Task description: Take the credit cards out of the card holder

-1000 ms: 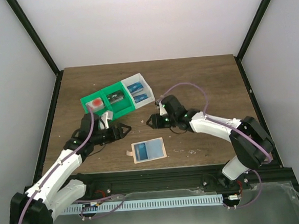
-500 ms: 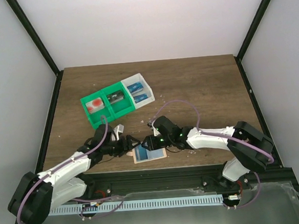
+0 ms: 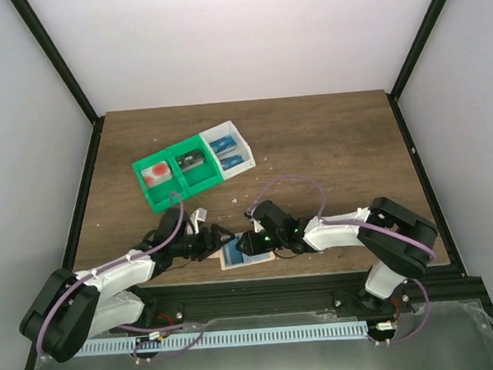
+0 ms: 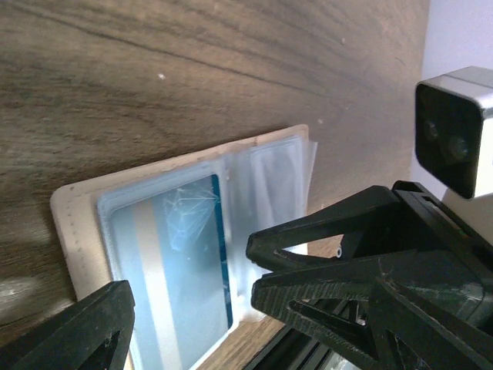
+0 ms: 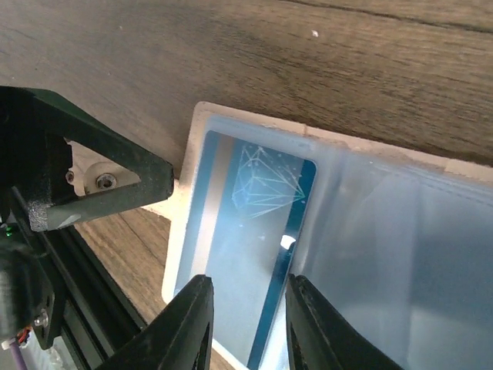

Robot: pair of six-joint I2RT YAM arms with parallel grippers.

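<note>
The card holder (image 3: 264, 253) lies open and flat near the table's front edge. A blue credit card (image 3: 234, 255) sits in its left pocket under clear plastic, also seen in the left wrist view (image 4: 177, 262) and the right wrist view (image 5: 254, 223). My left gripper (image 3: 219, 238) is open at the holder's left end, one finger (image 4: 77, 335) outside the tan edge (image 4: 73, 231). My right gripper (image 3: 248, 237) is open a little, its tips (image 5: 248, 297) low over the card's inner long edge. The two grippers nearly touch.
A green bin (image 3: 178, 174) holds a red-orange item (image 3: 158, 172) and a dark item (image 3: 192, 162). The white bin (image 3: 227, 151) beside it holds blue cards. The black front rail (image 3: 262, 281) runs just below the holder.
Both arms came down from the table's middle toward the front edge and closed in on the holder from left and right. The holder has not moved.
</note>
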